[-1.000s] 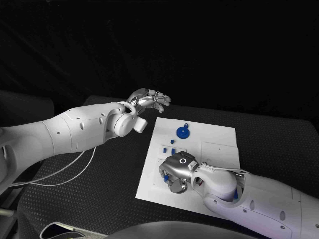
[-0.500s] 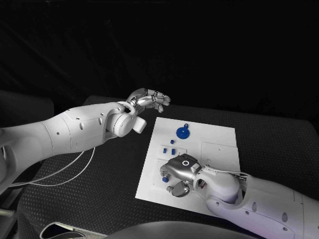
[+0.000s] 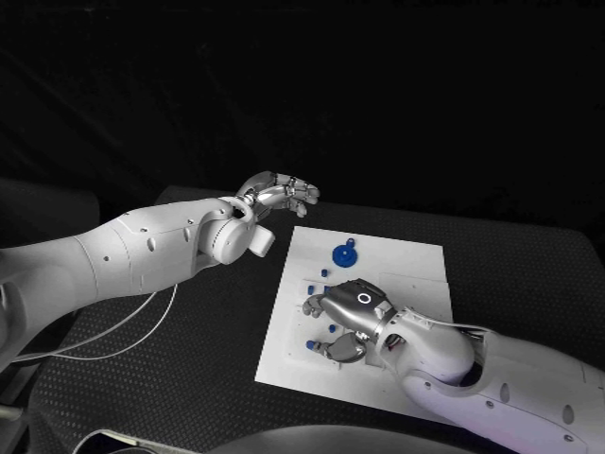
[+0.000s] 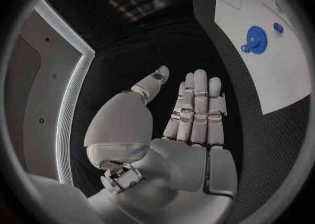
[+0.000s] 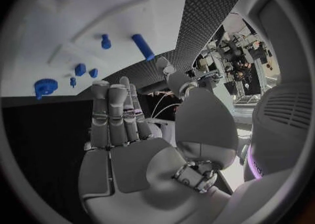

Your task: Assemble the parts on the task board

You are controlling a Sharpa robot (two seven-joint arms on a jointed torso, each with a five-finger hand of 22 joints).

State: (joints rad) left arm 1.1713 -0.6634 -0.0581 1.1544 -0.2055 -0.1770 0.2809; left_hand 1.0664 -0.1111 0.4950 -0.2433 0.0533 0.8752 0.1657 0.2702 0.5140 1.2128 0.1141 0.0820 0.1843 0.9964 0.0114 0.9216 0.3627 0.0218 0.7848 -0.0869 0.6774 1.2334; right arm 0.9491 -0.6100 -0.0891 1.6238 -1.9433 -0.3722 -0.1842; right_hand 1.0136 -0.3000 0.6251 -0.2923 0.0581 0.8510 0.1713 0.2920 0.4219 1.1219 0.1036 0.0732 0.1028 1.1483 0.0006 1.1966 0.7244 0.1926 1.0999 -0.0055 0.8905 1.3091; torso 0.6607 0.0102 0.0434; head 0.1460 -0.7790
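Over the white task board point(image 3: 385, 265), the right hand point(image 3: 341, 317) has slid up toward 12 o'clock, fingers spread and holding nothing, away from the blue peg it has just let go.

A black table point(image 3: 521, 255) with a finely dotted, mesh-like surface carries everything. The white task board point(image 3: 405, 260), a flat rectangular plate, lies directly on it near the middle, its long side running away from the robot and its edges slightly askew to the table's. A thin white cable point(image 3: 119, 326) hangs in a loop from the left arm over the table's near left part, well apart from the task board.
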